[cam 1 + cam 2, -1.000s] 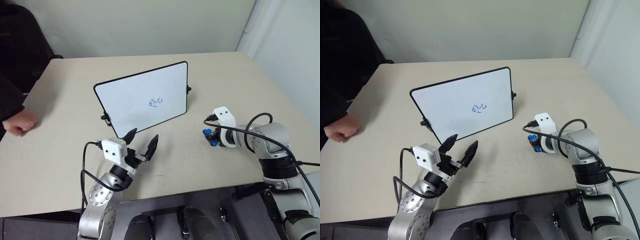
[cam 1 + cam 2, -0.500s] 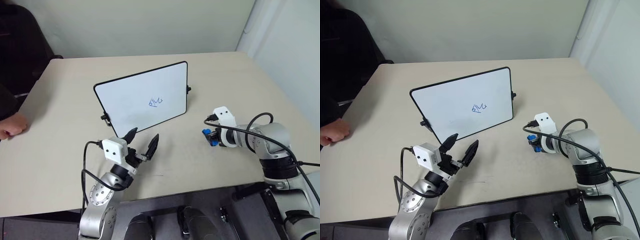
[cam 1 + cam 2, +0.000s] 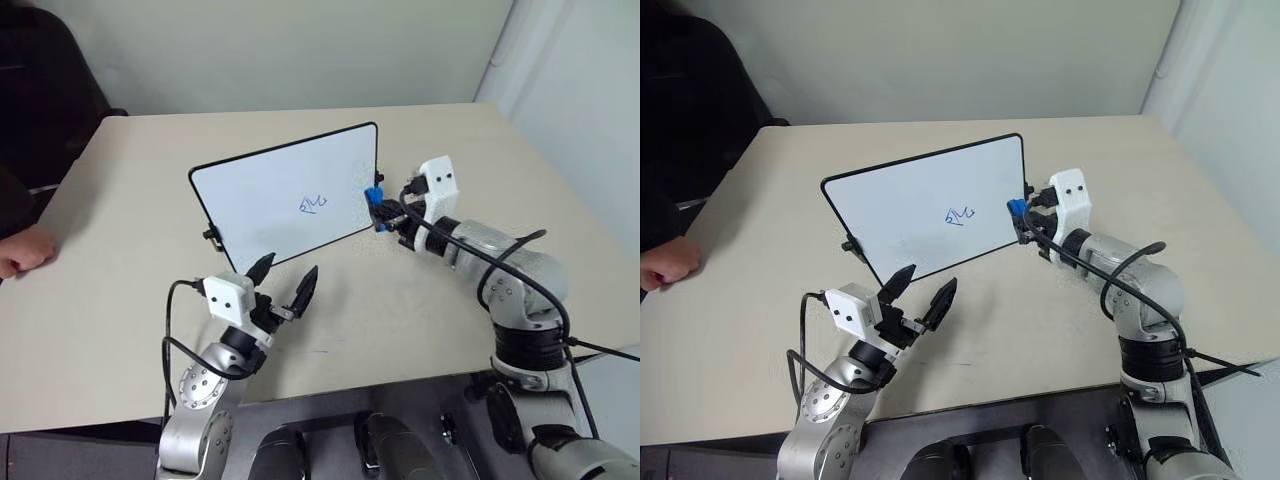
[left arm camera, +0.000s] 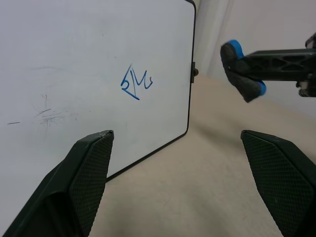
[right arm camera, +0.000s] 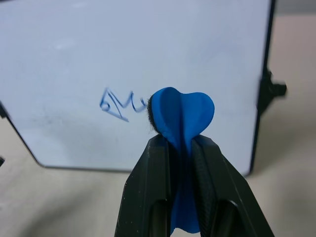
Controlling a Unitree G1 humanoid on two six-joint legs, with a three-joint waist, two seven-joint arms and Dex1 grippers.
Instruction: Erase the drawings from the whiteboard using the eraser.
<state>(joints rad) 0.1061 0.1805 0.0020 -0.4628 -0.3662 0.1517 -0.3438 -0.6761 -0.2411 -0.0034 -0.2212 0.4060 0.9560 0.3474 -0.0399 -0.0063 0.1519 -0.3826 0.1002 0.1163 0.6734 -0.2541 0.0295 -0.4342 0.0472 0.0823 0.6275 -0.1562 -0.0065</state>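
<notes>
Person's hand [image 3: 22,250] resting at far left edge of table [image 3: 120,200]. Left gripper [image 3: 285,283] low over table near front, fingers spread wide, nothing between them. Whiteboard [image 3: 270,190] standing tilted at table centre; drawings [image 3: 313,204] in blue, right of board centre, not wiped. Right gripper [image 3: 378,212] raised beside board's right edge, fingers pinched tight on eraser [image 3: 372,195]; eraser near board surface, contact cannot tell.

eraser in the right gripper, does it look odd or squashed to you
Yes. The eraser is pinched so hard by the right gripper that it folds and bulges above the fingertips. It sits in front of the whiteboard, beside the drawings.
</notes>
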